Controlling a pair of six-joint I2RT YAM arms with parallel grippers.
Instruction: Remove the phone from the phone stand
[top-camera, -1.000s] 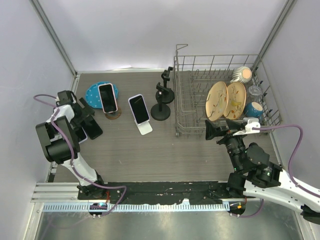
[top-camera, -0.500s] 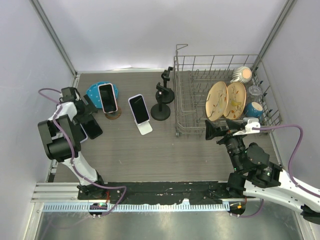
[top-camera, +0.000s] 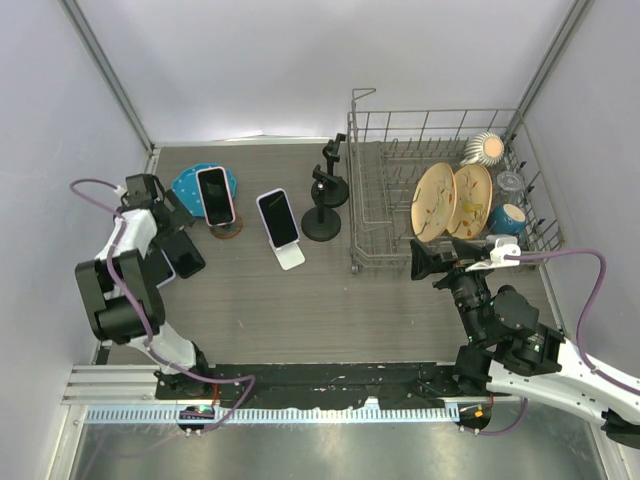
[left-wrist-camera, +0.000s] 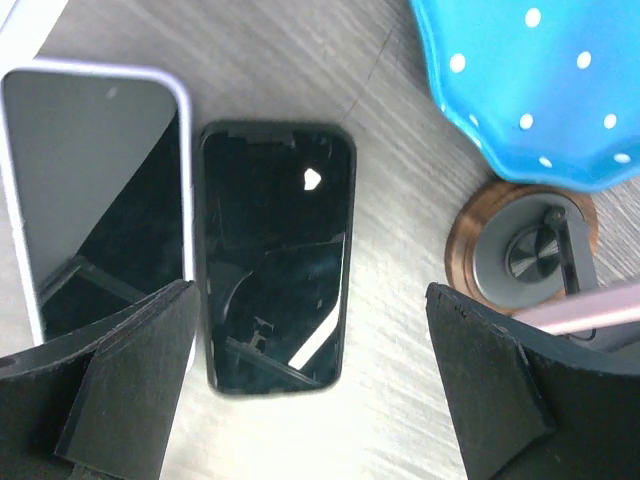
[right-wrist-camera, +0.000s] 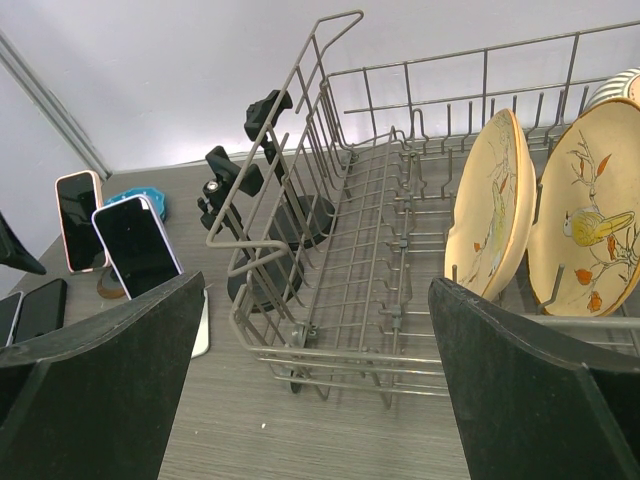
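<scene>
Left wrist view looks straight down between the wide-open, empty fingers of the left end effector (left-wrist-camera: 310, 300). Beneath it we see a black phone (left-wrist-camera: 275, 255) lying flat on the table (left-wrist-camera: 400, 130), just beside a pale-cased phone (left-wrist-camera: 95, 190) that also lies flat. To the right is a round wooden-based stand (left-wrist-camera: 520, 250), just in front of a blue spotted plate (left-wrist-camera: 530, 80). Only a pink sliver of the phone it carries shows here.

From the top external view, a pink phone (top-camera: 214, 195) leans on that stand, and a white phone (top-camera: 277, 217) leans on a white stand (top-camera: 291, 257) nearby. Over by the dish rack (right-wrist-camera: 300, 200), well apart from the phones, the right end effector (right-wrist-camera: 318, 290) is likewise fully open and holds nothing.

We judge this to be the approach step, as no standing phone is gripped yet. The pink phone is probably the target, being nearest, though we cannot be sure. Next, the left end effector would need to move toward the stand, straddle the phone's long edges, close, and lift it clear of the stand's lip.
</scene>
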